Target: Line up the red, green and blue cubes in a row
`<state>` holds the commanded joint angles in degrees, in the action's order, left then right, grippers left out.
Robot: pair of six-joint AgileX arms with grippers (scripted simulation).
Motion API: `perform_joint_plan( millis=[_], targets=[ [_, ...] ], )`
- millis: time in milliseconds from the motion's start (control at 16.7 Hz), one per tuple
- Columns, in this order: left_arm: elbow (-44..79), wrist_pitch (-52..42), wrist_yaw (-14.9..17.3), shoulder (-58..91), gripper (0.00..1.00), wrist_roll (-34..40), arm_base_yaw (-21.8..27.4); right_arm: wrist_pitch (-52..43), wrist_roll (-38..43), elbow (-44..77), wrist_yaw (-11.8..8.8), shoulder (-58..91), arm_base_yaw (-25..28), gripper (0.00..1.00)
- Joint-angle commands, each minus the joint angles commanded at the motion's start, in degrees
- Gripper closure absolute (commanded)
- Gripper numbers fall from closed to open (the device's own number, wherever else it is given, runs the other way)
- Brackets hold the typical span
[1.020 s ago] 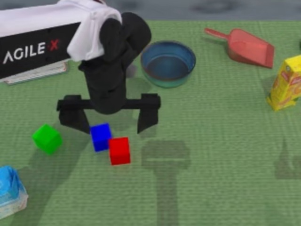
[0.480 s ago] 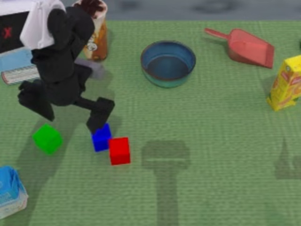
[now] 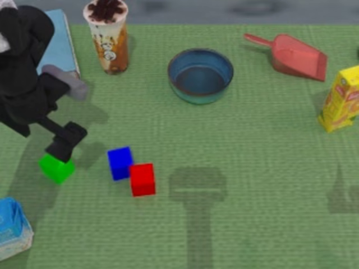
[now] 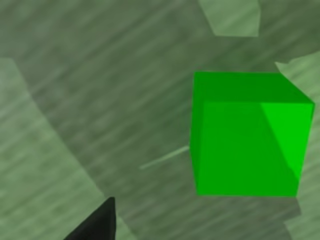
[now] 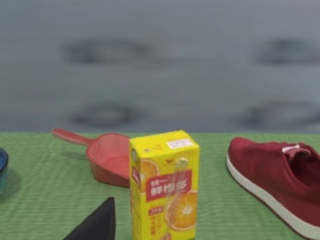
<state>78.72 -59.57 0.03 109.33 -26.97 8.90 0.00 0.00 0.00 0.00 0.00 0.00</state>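
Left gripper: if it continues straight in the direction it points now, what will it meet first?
Most likely the green cube. In the top view the left gripper hangs over it, and the left wrist view shows the cube straight ahead, slightly off-centre, on the green mat. How high the gripper is above it is unclear.

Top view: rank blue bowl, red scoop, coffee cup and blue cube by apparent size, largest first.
1. red scoop, counting its handle, and blue bowl: too close to rank.
2. coffee cup, seen from above at a slant.
3. blue cube, clearly the smallest.
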Motion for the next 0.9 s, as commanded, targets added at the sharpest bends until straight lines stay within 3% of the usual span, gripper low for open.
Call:
perform_joint_plan(
  millis=[420,900],
  targets=[
    [-0.5,1.0,0.0,0.5,0.00,-0.6,-0.2,0.0,0.0,0.0,0.0,0.0,0.0,0.00],
    [-9.3,17.3,0.1,7.7,0.00,-0.9,-0.5,0.0,0.0,0.0,0.0,0.0,0.0,0.00]
  ],
)
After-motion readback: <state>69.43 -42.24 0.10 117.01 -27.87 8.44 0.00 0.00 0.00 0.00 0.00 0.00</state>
